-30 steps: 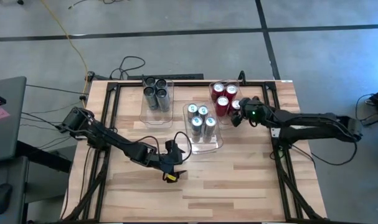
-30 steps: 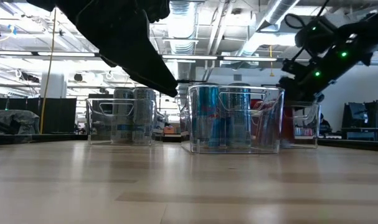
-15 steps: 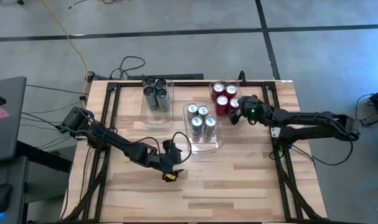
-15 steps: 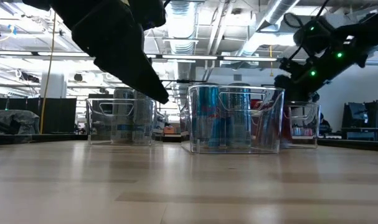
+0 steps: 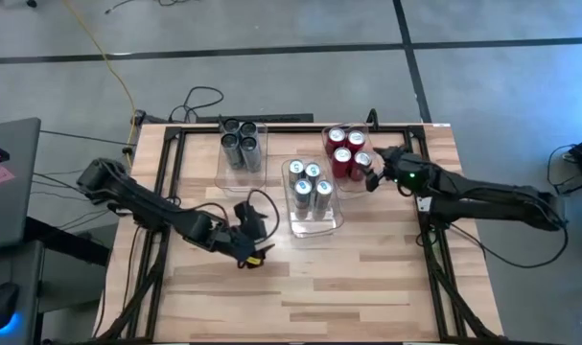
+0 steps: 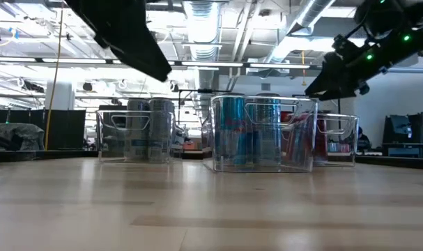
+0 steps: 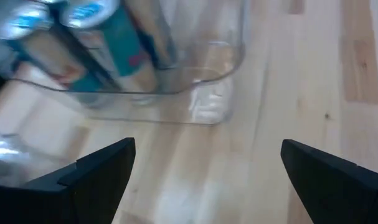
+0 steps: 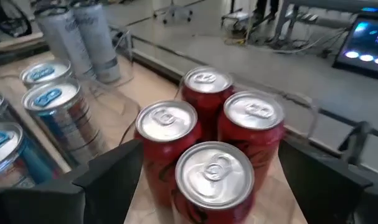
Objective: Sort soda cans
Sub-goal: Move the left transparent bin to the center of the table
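Soda cans all stand upright in three clear bins on the wooden worktop (image 5: 367, 278), grouped by colour.

- Dark grey cans (image 5: 241, 144): in the bin (image 5: 235, 180) at the far left of the group, four dark tops seen from above.
- Silver-blue cans (image 5: 310, 187): four in the middle bin (image 5: 319, 225), which sits nearer the front than the other two. The low view shows them through the clear wall (image 6: 246, 136).
- Red cans (image 5: 343, 151): four in the far right bin (image 5: 331, 131), packed touching one another; the right wrist view looks down on their tops (image 8: 204, 134).

Left tool (image 5: 250, 251): over bare worktop, in front and to the left of the middle bin, well apart from any can. Fingers spread wide and released, nothing between them; its wrist view shows the bin's rounded corner (image 7: 220, 87) and blue cans beyond the open fingers (image 7: 98, 174).

Right tool (image 5: 372, 174): raised just beside the red cans on their right. Fingers (image 8: 114, 180) spread wide either side of the red group in the wrist view, released, grasping nothing.
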Tool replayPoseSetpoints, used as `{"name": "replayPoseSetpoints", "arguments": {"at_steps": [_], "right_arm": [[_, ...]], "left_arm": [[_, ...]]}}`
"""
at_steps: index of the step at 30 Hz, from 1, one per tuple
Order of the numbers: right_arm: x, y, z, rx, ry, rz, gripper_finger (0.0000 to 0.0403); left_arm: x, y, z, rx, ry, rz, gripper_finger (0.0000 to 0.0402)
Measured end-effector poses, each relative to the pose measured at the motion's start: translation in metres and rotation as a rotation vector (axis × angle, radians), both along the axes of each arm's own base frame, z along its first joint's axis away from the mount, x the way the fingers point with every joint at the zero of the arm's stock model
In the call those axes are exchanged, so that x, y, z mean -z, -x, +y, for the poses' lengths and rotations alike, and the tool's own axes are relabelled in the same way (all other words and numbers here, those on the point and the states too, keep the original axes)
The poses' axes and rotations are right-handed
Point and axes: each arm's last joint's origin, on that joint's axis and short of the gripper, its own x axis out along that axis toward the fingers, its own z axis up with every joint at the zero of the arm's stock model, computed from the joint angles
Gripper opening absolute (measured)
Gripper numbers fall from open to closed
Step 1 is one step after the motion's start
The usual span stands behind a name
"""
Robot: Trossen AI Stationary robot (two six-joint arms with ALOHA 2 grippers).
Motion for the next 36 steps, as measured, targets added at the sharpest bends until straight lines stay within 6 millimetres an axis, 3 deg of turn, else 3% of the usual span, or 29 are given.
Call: {"name": "replayPoseSetpoints", "arguments": {"at_steps": [7, 14, 20, 31, 36], "right_arm": [[-0.012, 0.011, 0.014, -0.051, 0.034, -0.078, 0.0386], [-0.025, 0.011, 0.045, -0.286, 0.055, -0.144, 0.0377], [-0.034, 0.009, 0.075, -0.468, -0.039, -0.2, 0.0337], [0.002, 0.003, 0.128, -0.532, -0.208, -0.052, 0.0213], [0.017, -0.004, 0.147, -0.499, -0.238, -0.034, 0.0174]], "left_arm": [[-0.016, 0.006, -0.003, 0.004, -0.056, -0.086, 0.0397], [-0.006, -0.018, -0.021, 0.124, -0.158, -0.174, 0.0397], [0.003, -0.027, -0.02, 0.116, -0.168, -0.176, 0.0397], [0.002, -0.002, -0.009, -0.009, -0.285, -0.022, 0.0397], [0.007, 0.009, 0.009, -0.069, -0.319, 0.121, 0.0396]]}}
